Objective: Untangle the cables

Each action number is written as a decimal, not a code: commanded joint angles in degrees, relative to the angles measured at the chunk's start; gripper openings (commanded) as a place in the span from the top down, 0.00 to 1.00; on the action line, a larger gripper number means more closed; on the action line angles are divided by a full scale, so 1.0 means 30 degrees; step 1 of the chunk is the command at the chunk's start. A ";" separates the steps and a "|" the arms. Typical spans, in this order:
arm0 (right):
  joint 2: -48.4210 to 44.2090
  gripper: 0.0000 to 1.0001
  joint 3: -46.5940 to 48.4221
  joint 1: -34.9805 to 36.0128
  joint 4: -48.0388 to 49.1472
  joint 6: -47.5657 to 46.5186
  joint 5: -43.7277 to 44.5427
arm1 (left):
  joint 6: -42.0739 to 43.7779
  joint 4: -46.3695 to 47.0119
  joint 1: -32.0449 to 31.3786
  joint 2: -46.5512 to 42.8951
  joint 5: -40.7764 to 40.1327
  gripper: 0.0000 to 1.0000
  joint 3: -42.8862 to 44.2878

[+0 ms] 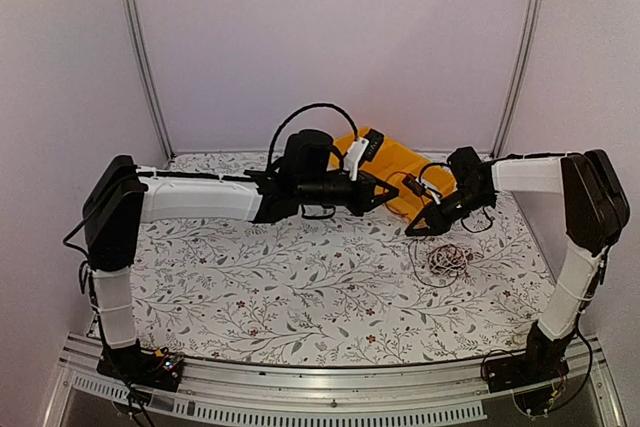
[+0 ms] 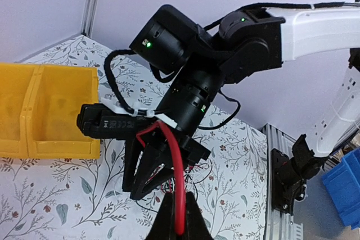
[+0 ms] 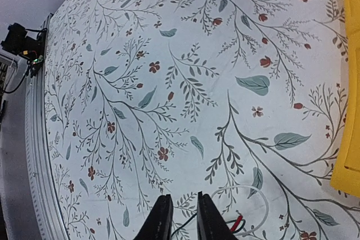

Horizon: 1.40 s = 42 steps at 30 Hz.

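Observation:
My left gripper is shut on a red cable, pinched between its fingertips in the left wrist view. The red cable rises and hooks over the body of my right gripper. My right gripper hangs low over the table with its jaws nearly closed and a thin dark cable in the narrow gap. The loose cable bundle lies on the table just right of it. A white cable loop and a red end lie beside the right fingers.
A yellow divided bin sits behind both grippers; it shows at the left in the left wrist view and at the right edge in the right wrist view. A blue bin stands off the table. Floral tablecloth covers the table.

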 commanded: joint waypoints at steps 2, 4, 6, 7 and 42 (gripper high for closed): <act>0.0929 0.88 -0.0866 0.0005 0.2045 0.2262 0.1063 | -0.0064 0.0835 0.0640 -0.2851 -0.0753 1.00 -0.0815; 0.1017 0.89 -0.1215 -0.0013 0.2057 0.2368 0.0962 | -0.0060 0.0972 0.0927 -0.3893 -0.1182 1.00 -0.0738; 0.1198 0.88 -0.1395 0.0002 0.1922 0.2504 0.1077 | 0.0241 0.0796 0.1150 -0.4775 -0.1672 1.00 -0.0370; 0.1329 0.89 -0.1498 0.0003 0.1881 0.2608 0.1183 | 0.0441 0.0598 0.1298 -0.5091 -0.1860 1.00 -0.0066; -0.1904 0.32 1.2750 0.2146 -0.4877 -0.0766 0.1141 | 0.2127 -0.3905 0.2196 -0.4569 -0.0127 1.00 0.0792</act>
